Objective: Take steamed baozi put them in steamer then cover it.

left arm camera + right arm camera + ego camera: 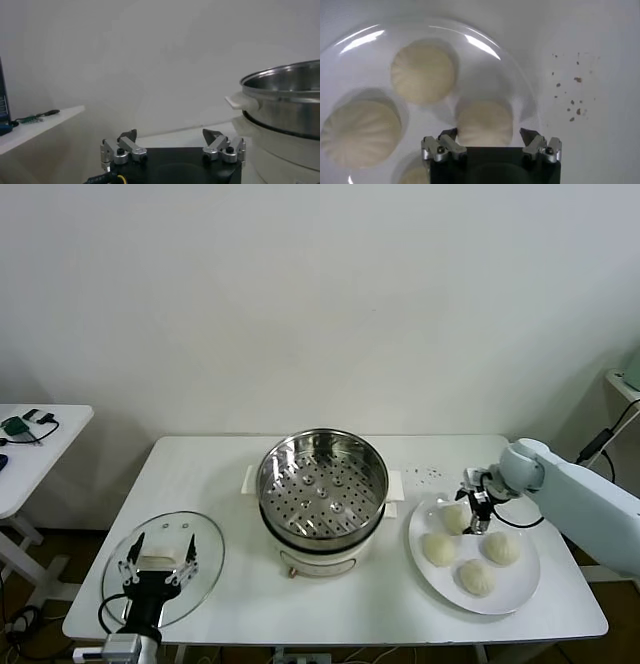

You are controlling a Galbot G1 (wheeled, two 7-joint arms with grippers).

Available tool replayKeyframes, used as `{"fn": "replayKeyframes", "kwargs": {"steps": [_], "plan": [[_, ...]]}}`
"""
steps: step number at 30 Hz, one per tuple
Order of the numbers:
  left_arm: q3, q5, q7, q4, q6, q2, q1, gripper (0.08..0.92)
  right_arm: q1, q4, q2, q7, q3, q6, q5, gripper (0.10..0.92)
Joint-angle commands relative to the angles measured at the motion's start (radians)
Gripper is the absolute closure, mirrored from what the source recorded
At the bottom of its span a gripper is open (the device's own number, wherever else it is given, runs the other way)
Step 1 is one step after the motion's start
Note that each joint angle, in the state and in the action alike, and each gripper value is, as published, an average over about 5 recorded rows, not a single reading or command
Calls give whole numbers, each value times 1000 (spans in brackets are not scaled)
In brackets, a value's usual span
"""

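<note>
Right pincer (478, 506) hangs over the white plate (520, 589), at about 3 o'clock from the steamer (322, 480). Fingers spread wide, straddling one baozi (485, 122) from above. That bun sits between the tips but contact can't be confirmed from the right wrist view, so nothing is pinched.

All four baozi are on the plate: the one under the pincer at the plate's 11 o'clock (455, 517), the others at 9 (438, 548), 3 (501, 547) and 6 (476, 577). Close together, not clearly touching.

Steamer is centre of the counter (250, 604). The steel basket sits on its white cooker base, perforated floor visible, no buns inside, uncovered.

The cover (200, 569) lies flat on the counter at about 8 o'clock from the steamer, well apart from it, with the white handle (160, 562) up.

Left pincer (160, 569) is parked over the cover, fingers spread either side of the handle, not gripping. In the left wrist view the same pincer (172, 145) looks spread too, with the steamer rim (280, 82) off to one side.

Dark crumbs (572, 95) on the counter just beyond the plate's far edge.
</note>
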Motion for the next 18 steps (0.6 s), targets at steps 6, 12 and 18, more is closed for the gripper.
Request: {"fn": "replayKeyframes", "kwargs": {"steps": [6,12,18], "plan": [[-2,-1,-2,1,1,-2,4,177,13,-5,9,-8,-12,2,-4,355],[-4,-4,-3,-4,-3,-1,16,177,114,61,-45,-13,-84,28,54,370],[-7,-12,-3,-16,-2,6,28,177,434,128,-56,-79,-290,160,97,366]]}}
